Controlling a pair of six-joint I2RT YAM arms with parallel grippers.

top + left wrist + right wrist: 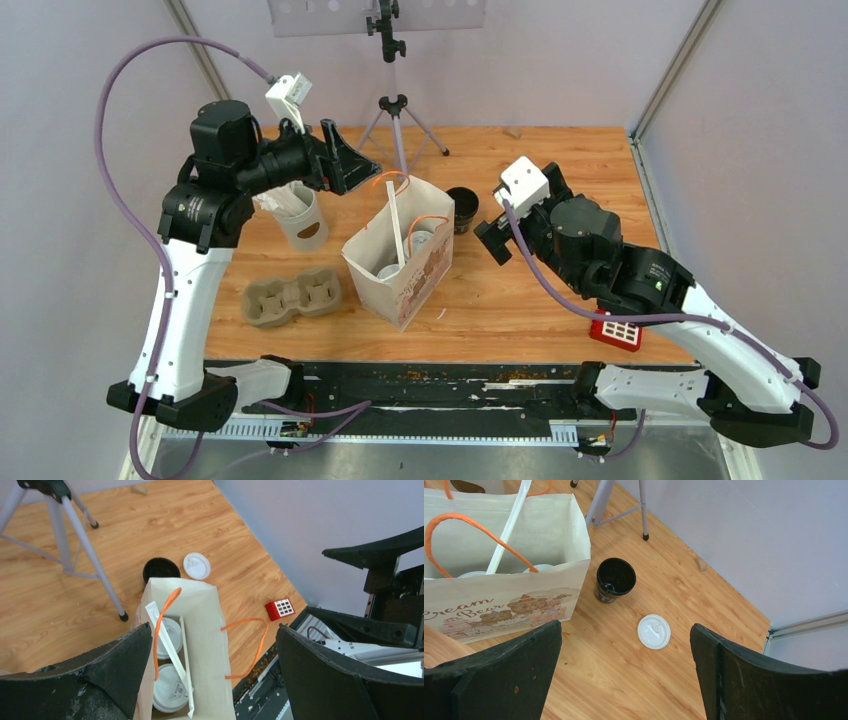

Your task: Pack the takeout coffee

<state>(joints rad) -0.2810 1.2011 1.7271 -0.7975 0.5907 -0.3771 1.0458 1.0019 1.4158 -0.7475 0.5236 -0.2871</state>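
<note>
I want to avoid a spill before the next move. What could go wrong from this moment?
1. The black cup beside the paper bag stands open, its white lid lying apart; gripped so, it may be crushed or spill.
2. It stands close to the bag's wall, so the open right tool could push the bag.
3. A long straw and an orange handle cross the bag's mouth and may catch a cup lowered in.

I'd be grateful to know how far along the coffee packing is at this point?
Done: two lidded cups sit inside the paper bag. In hand: nothing; the left hand and right hand are both open. Left: the uncovered black cup beside the bag, and its lid lying apart on the table.
</note>
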